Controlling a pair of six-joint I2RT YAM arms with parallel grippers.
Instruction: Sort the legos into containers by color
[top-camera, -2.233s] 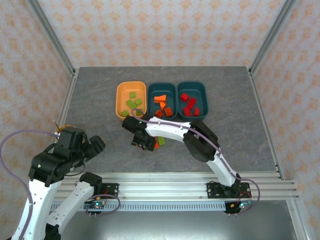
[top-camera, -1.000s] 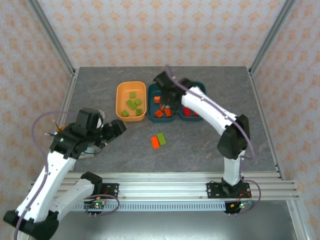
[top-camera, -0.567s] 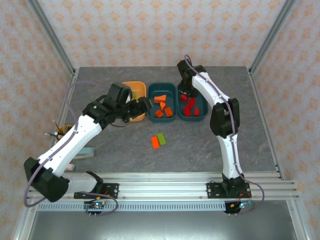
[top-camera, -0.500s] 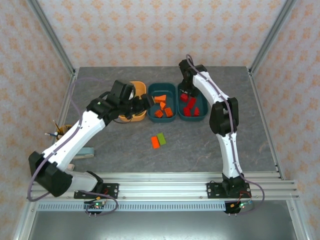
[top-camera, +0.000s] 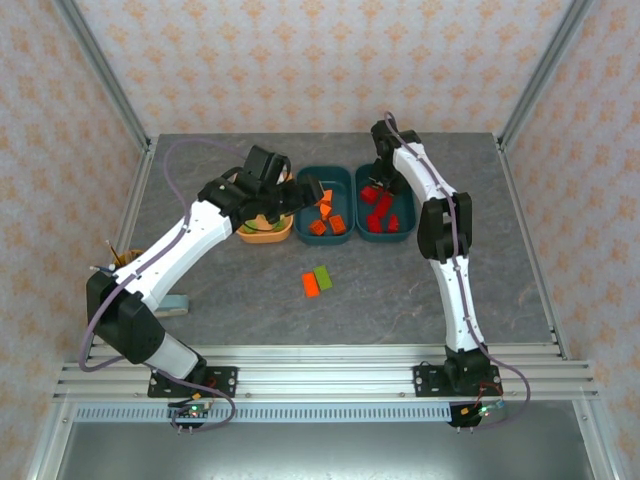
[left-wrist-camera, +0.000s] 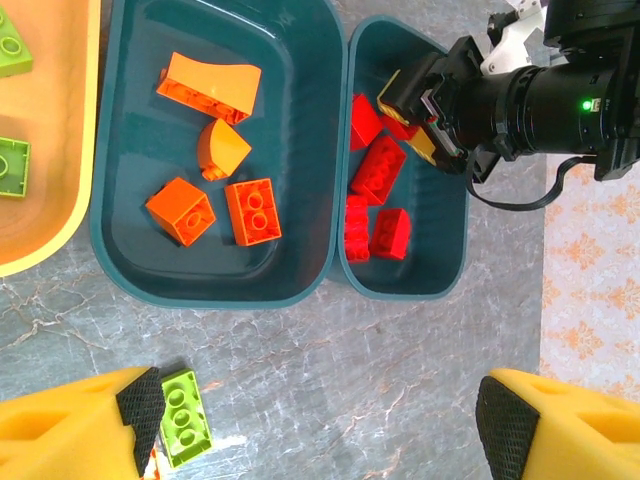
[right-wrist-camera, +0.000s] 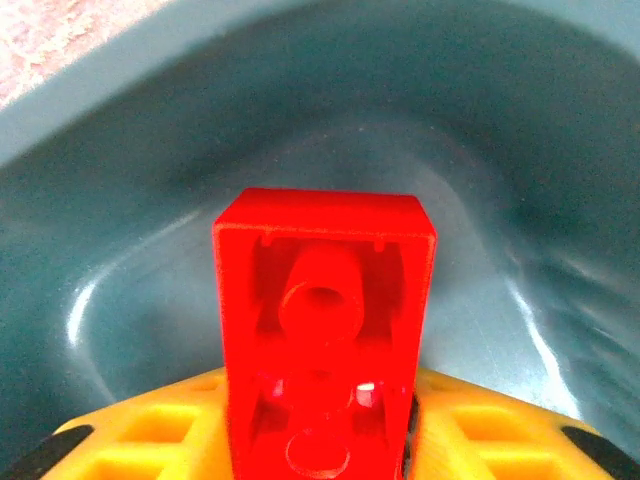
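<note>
The left arm has swung further across since a moment ago - its left gripper (top-camera: 308, 196) now hangs over the seam between the light orange tub (top-camera: 265, 237) and the middle teal tub (top-camera: 335, 172), and the right gripper (top-camera: 374, 190) has also moved a long way. The left arm stretches long from the table's (top-camera: 480, 250) near left corner, jaws spread wide with nothing between them. The right arm stands tall and folds down into the right teal tub (top-camera: 408, 205), at its far left corner.

A red brick (right-wrist-camera: 325, 330) sits between the right gripper's yellow fingers (right-wrist-camera: 150, 435), hollow underside toward the wrist camera - whether it is clamped or already let go, I cannot tell.

The three tubs stand in a row toward the far edge. Orange bricks (left-wrist-camera: 252, 212) lie in the middle one, red bricks (left-wrist-camera: 378, 170) in the right one. On bare table nearer the arms lie a lime green brick (top-camera: 323, 276) and an orange brick (top-camera: 310, 285), touching.

The left arm hides much of the light orange tub.
</note>
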